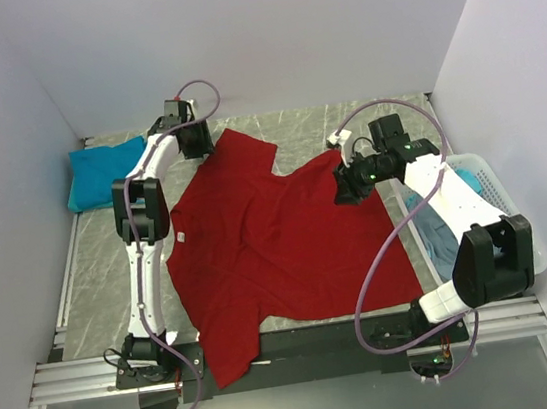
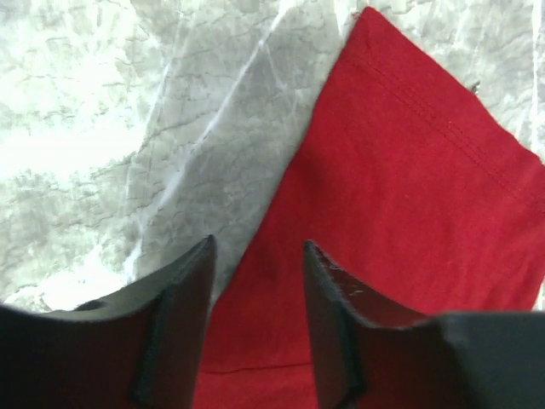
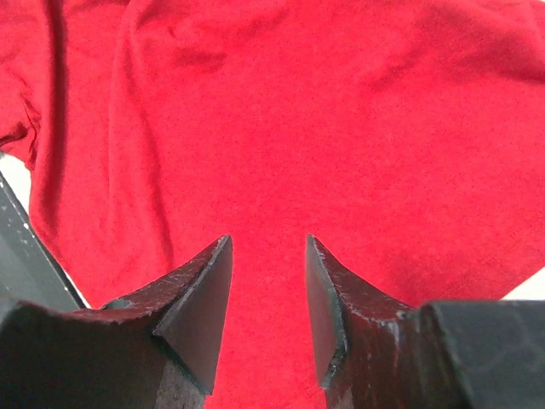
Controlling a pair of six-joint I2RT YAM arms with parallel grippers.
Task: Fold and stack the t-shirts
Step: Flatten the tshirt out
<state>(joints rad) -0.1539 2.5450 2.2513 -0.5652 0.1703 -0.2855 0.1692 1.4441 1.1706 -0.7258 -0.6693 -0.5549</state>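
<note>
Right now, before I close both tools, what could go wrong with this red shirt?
The left tool straddles the sleeve edge, half over bare table: it may catch only the hem or miss. The near corner of the red t-shirt hangs over the front rail and could snag or drag when lifted.

1 spread t-shirt (image 1: 279, 244) lies mid-table (image 1: 103, 287). A folded t-shirt (image 1: 103, 171) lies at 10 o'clock. The basket (image 1: 502, 196) stands at 3 o'clock, more t-shirts (image 1: 436, 228) in it. The left gripper (image 1: 194, 139) is over the spread t-shirt's 11 o'clock sleeve, and the right gripper (image 1: 345, 187) is over its 2 o'clock hem corner.
</note>
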